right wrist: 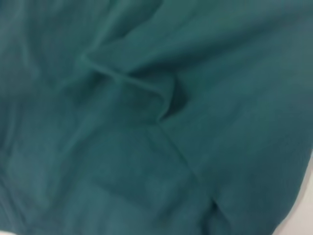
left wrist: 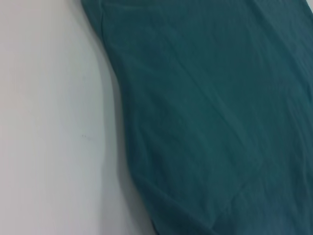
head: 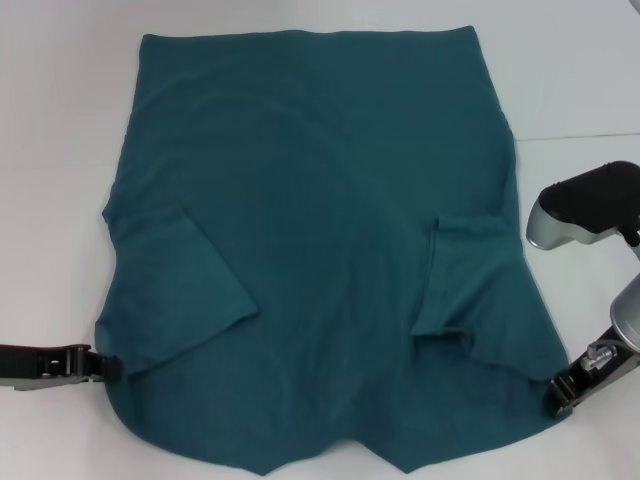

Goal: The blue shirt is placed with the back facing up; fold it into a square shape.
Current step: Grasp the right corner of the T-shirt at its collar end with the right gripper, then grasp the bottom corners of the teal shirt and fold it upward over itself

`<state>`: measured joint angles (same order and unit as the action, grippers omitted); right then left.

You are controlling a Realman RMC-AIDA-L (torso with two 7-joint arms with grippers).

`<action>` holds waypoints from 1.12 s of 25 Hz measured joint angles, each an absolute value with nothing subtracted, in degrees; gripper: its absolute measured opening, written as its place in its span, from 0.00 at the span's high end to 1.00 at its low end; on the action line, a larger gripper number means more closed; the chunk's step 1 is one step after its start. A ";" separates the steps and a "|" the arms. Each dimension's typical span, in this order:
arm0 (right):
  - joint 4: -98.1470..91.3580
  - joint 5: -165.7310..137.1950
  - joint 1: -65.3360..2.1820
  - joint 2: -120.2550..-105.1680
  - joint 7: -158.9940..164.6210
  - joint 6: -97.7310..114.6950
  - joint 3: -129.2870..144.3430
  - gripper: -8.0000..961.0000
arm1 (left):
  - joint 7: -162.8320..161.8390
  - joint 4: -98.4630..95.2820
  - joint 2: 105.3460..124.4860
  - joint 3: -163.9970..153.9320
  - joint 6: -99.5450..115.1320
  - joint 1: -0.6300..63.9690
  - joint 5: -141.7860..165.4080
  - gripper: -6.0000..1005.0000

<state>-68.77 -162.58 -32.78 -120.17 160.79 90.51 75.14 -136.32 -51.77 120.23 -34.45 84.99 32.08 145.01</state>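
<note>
A: Where is the blue shirt point(head: 320, 240) lying?

B: It is lying spread on the white table point(head: 60, 200), plain side up, with both short sleeves folded in over the body. The left sleeve point(head: 185, 280) is lying as a slanted flap near the shirt's left edge, and the right sleeve point(head: 460, 275) is lying as a narrower flap near its right edge.

A: What are the arms doing?

B: The left gripper point(head: 108, 366) is sitting low at the shirt's near left corner, touching the cloth edge. The right gripper point(head: 556, 392) is sitting at the shirt's near right corner, also against the edge.

A: Are the claws pinched on the cloth?

B: The left one is. I cannot tell for the right one; its tips are meeting the fabric, but the fingers themselves are not showing clearly.

A: And the wrist cameras?

B: The left wrist view is showing the shirt's smooth edge against the table. The right wrist view is showing only rumpled cloth with a raised fold.
</note>
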 joint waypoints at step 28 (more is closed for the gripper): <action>-70.13 -159.65 -35.45 -118.45 144.75 111.40 64.12 0.93 | -140.32 -55.17 117.05 -33.85 102.95 33.14 152.87 0.95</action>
<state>-70.13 -159.65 -35.45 -118.45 144.75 111.40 64.12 -140.32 -55.17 117.05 -33.85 102.95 33.14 152.87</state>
